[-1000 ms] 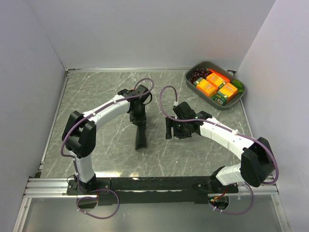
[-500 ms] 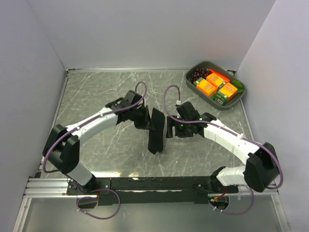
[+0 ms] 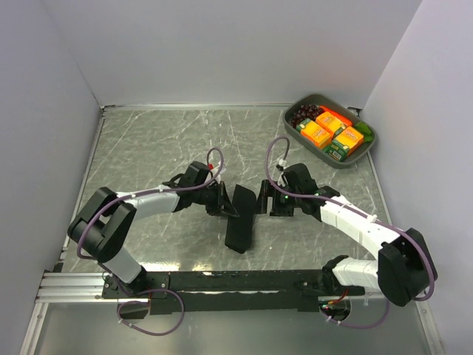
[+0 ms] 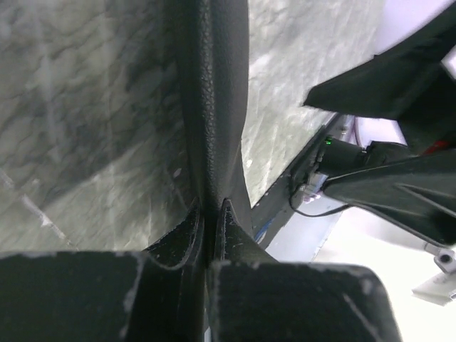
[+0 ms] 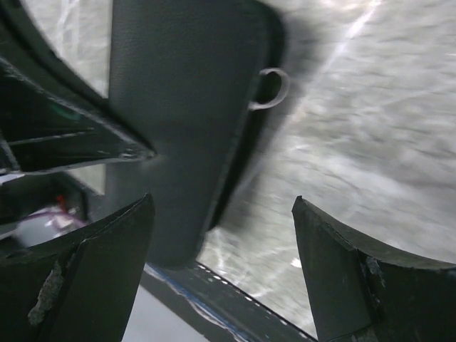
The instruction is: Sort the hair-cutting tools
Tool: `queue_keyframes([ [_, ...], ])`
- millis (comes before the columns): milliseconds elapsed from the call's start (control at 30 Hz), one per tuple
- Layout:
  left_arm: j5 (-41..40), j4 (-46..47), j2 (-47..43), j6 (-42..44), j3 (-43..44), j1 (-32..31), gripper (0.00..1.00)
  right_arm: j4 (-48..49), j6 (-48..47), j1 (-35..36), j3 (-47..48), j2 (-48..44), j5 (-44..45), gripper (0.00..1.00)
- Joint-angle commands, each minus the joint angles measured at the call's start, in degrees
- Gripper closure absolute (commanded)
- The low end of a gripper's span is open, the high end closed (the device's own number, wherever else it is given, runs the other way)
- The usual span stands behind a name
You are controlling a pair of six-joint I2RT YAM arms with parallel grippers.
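None of the hair-cutting tools shows in any view. A flat black zip case [image 3: 241,220] is held on edge just above the marble table, at the middle near the front. My left gripper [image 3: 222,203] is shut on the case's left rim. In the left wrist view its fingers [image 4: 187,229] pinch the case's [image 4: 222,107] thin edge. My right gripper [image 3: 265,203] stands open just right of the case. In the right wrist view the case [image 5: 185,107] lies ahead of the gripper [image 5: 222,201], with a small silver ring [image 5: 274,89] at its edge.
A grey bin [image 3: 314,96] with orange boxes and dark grapes sits at the back right corner. White walls close the left, back and right sides. A metal rail [image 3: 74,285] runs along the front edge, by the arm bases.
My left arm has carried the case right and toward the front, turning its broad face up. My right gripper has opened wider and shifted slightly right.
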Motion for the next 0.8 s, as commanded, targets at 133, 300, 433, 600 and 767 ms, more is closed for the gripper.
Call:
queue_keyframes([
  [133,6.6,17.9,-4.7,-3.4,-7.3,3.2,0.99,9.4,2.0,-1.6,-3.6,-5.7,-3.9,0.12],
  [300,14.1,22.6,-10.4,-5.7,-7.4,5.7,0.99,8.1,0.5,-3.5,-3.4,-11.4,-4.7,0.11],
  [433,18.6,29.3,-12.2,-10.9,-7.9,6.1,0.99,10.0,1.7,-4.0,-2.1,-12.7,-8.1,0.11],
  [600,23.1,47.4,-13.5,-21.6,-11.4,6.7,0.99,11.0,2.3,-4.2,-1.1,-16.1,-8.7,0.1],
  [767,24.9,48.5,-14.2,-22.8,-11.4,6.7,0.99,14.8,3.9,-4.6,-0.5,-18.8,-12.4,0.09],
])
